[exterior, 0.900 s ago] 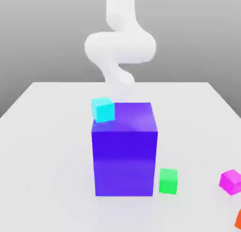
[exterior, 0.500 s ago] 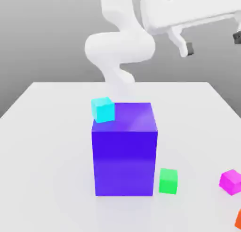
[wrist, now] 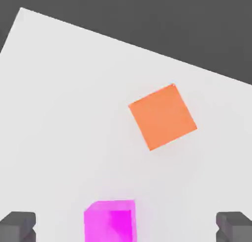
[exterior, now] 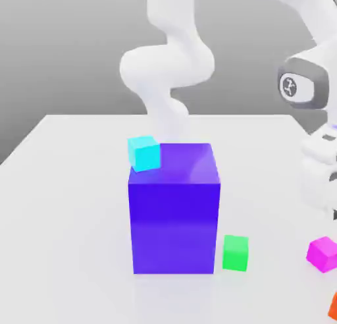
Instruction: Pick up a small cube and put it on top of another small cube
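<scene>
fingers: I see both fingers [wrist: 17,225] spread wide apart, holding nothing
magenta cube [exterior: 322,253]: on the table [exterior: 66,184], well apart from the big blue-violet block [exterior: 174,211], past the green cube
green cube [exterior: 235,253]: just beside the block's base
orange cube [wrist: 162,116]: near the magenta cube

The scene was viewed by the exterior camera from the front, slightly above, facing the arm [exterior: 168,72] across the white table [exterior: 66,184]. The table was viewed closely from straight above by the hand camera. The magenta cube [exterior: 322,253] [wrist: 109,220] and the orange cube [exterior: 333,306] [wrist: 162,116] were shared by both views.
</scene>
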{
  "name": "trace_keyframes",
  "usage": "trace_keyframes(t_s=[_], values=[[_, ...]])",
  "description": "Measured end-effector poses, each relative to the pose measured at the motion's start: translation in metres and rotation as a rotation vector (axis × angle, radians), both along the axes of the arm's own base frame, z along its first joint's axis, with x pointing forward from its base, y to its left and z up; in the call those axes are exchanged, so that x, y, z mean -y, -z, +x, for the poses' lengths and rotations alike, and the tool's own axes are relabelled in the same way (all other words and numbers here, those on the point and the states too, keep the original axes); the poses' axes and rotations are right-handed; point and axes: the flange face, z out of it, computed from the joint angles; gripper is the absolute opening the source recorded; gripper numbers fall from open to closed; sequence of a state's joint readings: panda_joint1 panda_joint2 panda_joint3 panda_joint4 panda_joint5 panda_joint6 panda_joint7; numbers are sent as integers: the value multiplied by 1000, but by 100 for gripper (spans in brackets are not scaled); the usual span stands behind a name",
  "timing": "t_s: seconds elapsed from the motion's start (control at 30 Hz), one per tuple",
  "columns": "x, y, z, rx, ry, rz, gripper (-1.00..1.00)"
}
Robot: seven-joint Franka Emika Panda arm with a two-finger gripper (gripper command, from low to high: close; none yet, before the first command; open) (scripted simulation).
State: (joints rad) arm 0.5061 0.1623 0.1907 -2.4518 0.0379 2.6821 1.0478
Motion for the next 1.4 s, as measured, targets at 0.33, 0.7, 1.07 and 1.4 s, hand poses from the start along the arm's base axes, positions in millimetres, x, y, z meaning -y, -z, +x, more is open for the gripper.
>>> trace_keyframes(t_s=[0.33,0.7,1.07,1.4], values=[[-14,108,-30,-22,-42,-82,-100],[-6,46,-27,-11,-87,-87,-100],[100,-8,-4,47,-610,-136,-100],[170,-4,-30,27,-1141,-94,-100]])
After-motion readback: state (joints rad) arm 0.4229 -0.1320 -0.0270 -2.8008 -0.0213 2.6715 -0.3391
